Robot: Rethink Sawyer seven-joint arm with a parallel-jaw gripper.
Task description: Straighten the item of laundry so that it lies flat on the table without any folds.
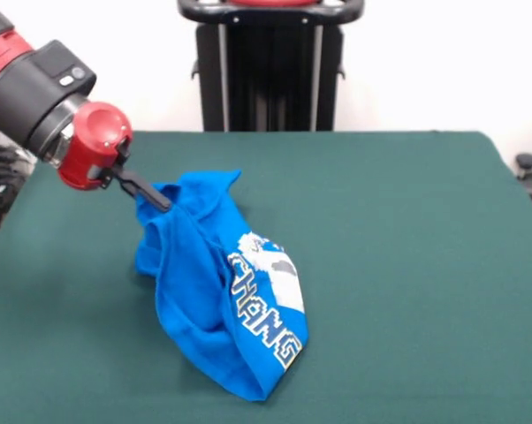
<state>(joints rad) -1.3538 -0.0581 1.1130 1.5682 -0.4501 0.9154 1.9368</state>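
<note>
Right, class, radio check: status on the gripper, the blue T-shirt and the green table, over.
Gripper shut on T-shirt, lifting one edge. Shirt bunched, folded, not flat. Table around it unobstructed.

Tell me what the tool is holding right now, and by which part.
The tool is shut on the blue T-shirt, pinching a bunched fold at its upper edge. That part is lifted, while the rest trails down onto the green table.

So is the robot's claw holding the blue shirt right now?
Gripper: closed on the top edge of the blue shirt, holding that part up off the table.
</note>
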